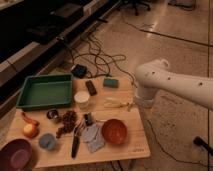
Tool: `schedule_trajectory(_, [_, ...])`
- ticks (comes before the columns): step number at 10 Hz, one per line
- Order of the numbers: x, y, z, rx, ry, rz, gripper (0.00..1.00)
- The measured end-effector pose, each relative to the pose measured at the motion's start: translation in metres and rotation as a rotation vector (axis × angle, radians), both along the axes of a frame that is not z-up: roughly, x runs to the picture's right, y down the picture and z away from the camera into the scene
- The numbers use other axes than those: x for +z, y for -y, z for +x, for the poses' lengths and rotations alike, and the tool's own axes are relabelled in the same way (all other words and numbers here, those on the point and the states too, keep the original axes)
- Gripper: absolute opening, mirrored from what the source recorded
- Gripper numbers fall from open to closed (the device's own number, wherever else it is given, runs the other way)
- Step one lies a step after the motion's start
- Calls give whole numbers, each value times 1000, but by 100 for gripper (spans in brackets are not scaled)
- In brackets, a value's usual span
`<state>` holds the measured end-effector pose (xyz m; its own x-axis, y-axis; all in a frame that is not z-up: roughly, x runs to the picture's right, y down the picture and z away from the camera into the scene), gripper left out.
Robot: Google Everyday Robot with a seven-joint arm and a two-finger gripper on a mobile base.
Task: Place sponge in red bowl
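The teal-green sponge lies at the far edge of the wooden table, to the right of a black slim gadget. The orange-red bowl stands empty near the table's front right. My white arm reaches in from the right and bends down at the table's right edge. My gripper hangs well above the table, at its right edge and to the right of the white cup. It holds nothing that I can see.
A large green tray sits at the back left. A purple bowl, a blue-grey cup, an orange fruit, dark grapes, a black tool and a grey-blue packet fill the table's left and middle. Cables run across the floor behind.
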<state>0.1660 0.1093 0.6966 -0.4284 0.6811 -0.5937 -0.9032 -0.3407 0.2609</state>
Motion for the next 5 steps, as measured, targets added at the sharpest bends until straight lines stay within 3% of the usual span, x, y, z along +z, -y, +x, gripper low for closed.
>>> schedule_trajectory(5, [1,-1,0,-1,0,-2,65])
